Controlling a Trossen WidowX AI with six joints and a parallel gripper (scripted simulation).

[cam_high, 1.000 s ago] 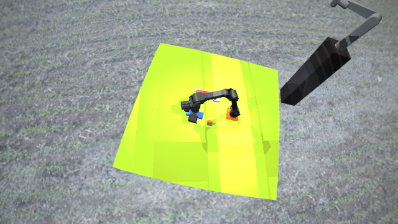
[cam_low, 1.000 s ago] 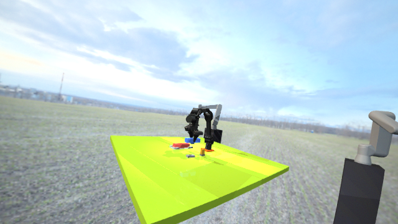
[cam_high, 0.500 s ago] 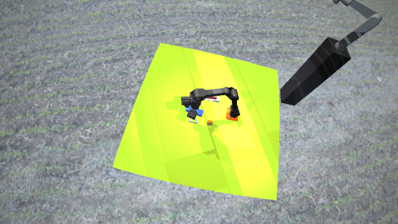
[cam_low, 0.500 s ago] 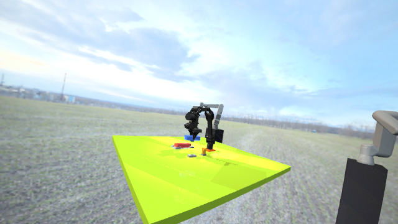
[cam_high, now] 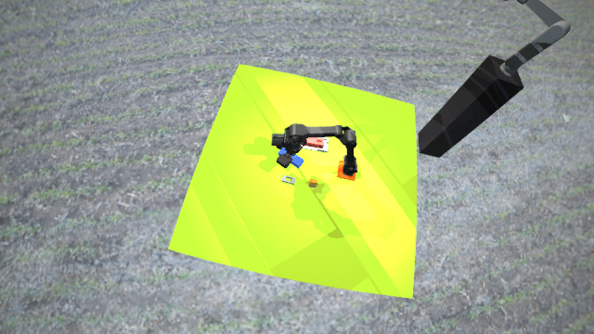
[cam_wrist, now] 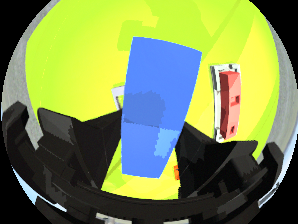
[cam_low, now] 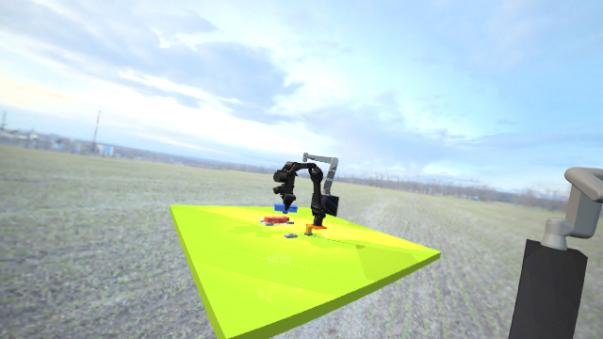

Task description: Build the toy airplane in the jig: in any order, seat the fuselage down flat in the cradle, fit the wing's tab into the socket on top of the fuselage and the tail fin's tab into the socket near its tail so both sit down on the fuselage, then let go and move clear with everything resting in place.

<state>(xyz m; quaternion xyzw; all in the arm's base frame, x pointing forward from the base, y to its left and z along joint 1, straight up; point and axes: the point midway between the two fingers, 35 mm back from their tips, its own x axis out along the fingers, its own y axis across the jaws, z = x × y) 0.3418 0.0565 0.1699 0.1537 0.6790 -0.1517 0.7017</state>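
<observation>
You have the red fuselage [cam_high: 316, 142] [cam_low: 276, 219] [cam_wrist: 229, 107] lying lengthwise in the white cradle [cam_high: 326, 146] [cam_low: 268, 223] [cam_wrist: 217, 110]; whether it sits fully flat, you can't tell from here. The two sockets on its top show uncovered in the wrist view. Your small pale holder [cam_high: 284, 179] [cam_low: 290, 235] [cam_wrist: 117, 91], with an opening in its middle, stands on the near side of the cradle, with no wing in it. To its right, the orange tail fin [cam_high: 313, 183] [cam_low: 309, 229] stands upright in a small dark stand.

Your gripper [cam_high: 290, 159] [cam_low: 286, 208] [cam_wrist: 150, 116] has its jaws closed on the blue wing [cam_high: 297, 160] [cam_low: 280, 207] [cam_wrist: 160, 90], held raised above the lime table [cam_high: 232, 209] [cam_low: 283, 282] [cam_wrist: 65, 65]. From the top, the wing is left and near of the fuselage, not seated on it. You have broad room from these parts to the table's left and near edges. On the right, the arm's orange base plate [cam_high: 341, 175] [cam_low: 322, 227] [cam_wrist: 176, 172] is near the tail fin.
</observation>
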